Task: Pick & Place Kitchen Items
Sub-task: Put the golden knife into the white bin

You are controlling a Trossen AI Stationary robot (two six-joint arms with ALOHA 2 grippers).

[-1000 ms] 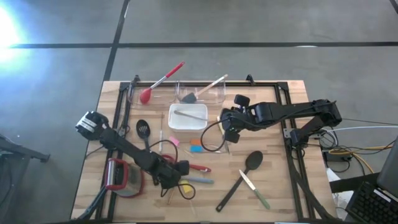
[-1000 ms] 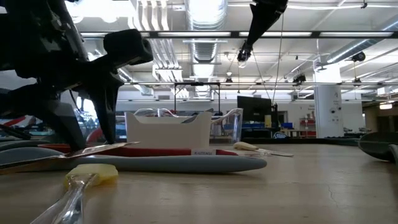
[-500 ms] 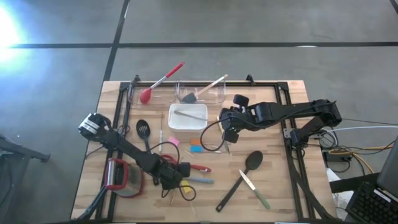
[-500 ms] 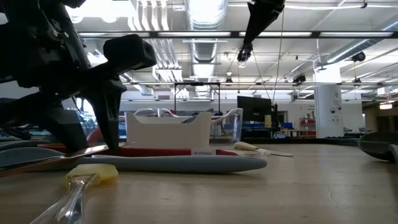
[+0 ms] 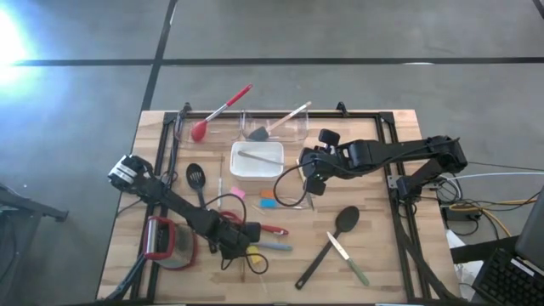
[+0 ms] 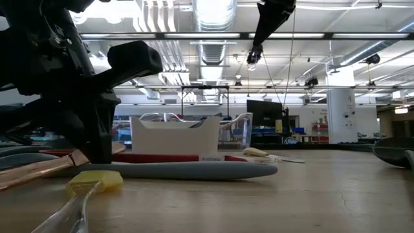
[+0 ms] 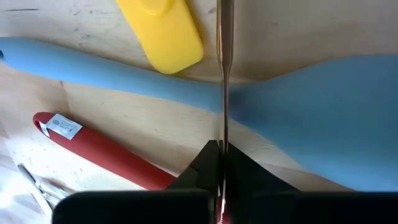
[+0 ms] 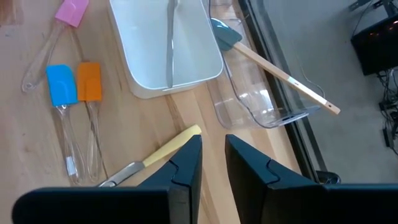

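The wooden desk [image 5: 374,255] has its widest bare stretch along the right and near edges, broken only by the black spoon [image 5: 330,245] and a green-handled knife [image 5: 348,259] lying across it. The left arm reaches down into the crowded near-left part, beside the red-and-grey gadget [image 5: 161,242]. The right arm hangs above the desk's middle-right, its right gripper [image 8: 213,163] with fingers slightly spread and nothing between them, over a yellow-handled knife [image 8: 158,155] just beside the white dish [image 5: 257,160], which holds a metal spoon [image 8: 170,40]. Behind the dish, at the far edge, the clear tub [image 5: 276,127] carries a grey-blue spatula [image 5: 274,123], and the red spoon [image 5: 219,111] pokes past the desk's back rim. The left gripper [image 7: 221,155] has its fingers pressed together on a thin metal blade [image 7: 224,68], which crosses over a blue spatula [image 7: 186,87] next to a red handle [image 7: 106,152] and a yellow piece [image 7: 163,31].
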